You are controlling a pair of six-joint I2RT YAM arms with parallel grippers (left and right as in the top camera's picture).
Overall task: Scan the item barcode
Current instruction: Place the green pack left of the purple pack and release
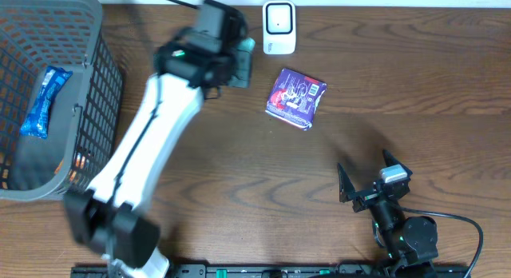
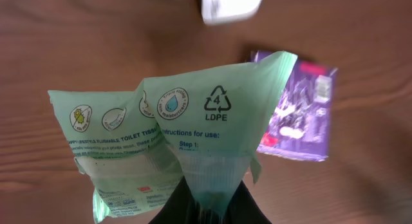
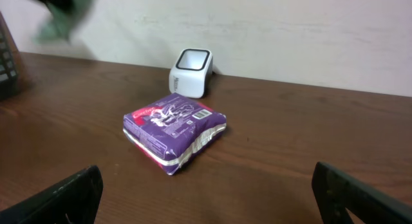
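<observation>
The dark wooden worktop (image 1: pixel 415 86) carries a grey mesh basket (image 1: pixel 108 94) at its left end, with a blue packet (image 1: pixel 44 98) lying inside. The left claw (image 2: pixel 206 208) is clenched on a green tissue pack (image 2: pixel 193 127), held just left of the white scanner (image 1: pixel 279 26). A purple packet (image 1: pixel 296 97) lies near the scanner. The right claw (image 1: pixel 365 168) stands released, holding nothing.

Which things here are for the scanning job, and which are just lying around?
For the job: green toilet tissue pack, pinched in the shut left claw; white barcode scanner.
Just lying about: purple packet; grey basket with a blue packet inside; right claw, open and empty.
</observation>
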